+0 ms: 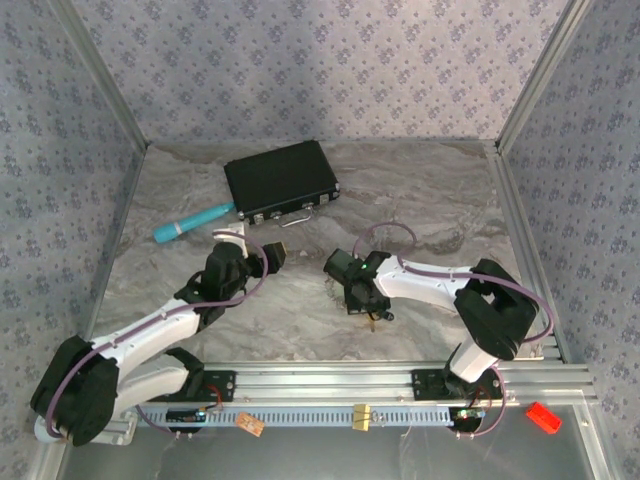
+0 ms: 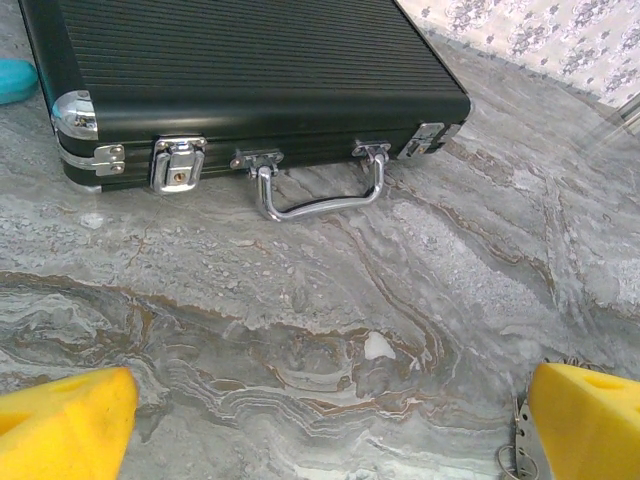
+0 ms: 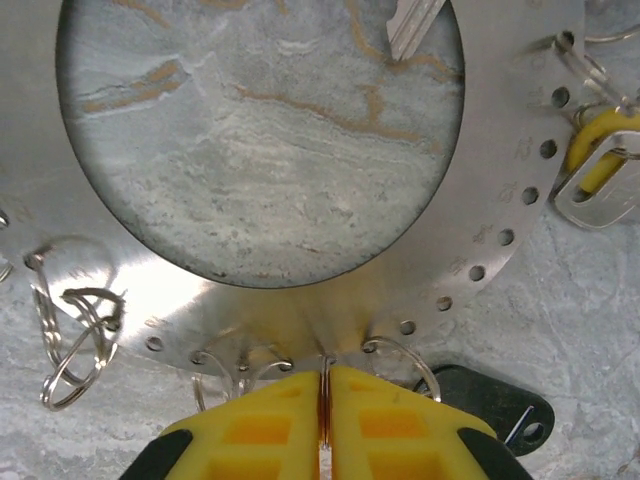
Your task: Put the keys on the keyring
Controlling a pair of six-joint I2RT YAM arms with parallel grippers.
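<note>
- My right pincer [image 3: 322,425] is pressed together on a thin wire loop [image 3: 322,385] at the near rim of the keyring [image 3: 490,170]. The keyring lies flat on the counter [image 2: 420,290], straight ahead of the fingertips.
- A yellow key [image 3: 598,140] sits at the right rim, and a black key [image 3: 490,405] is just beside the pincer.
- My left pincer [image 2: 330,410] is spread wide and empty, facing the case [image 2: 250,70]. I judge the right arm the nearer.
- The right wrist view resolves the loop and the rim holes [image 3: 507,237]; from the top they are too small to tell.
</note>
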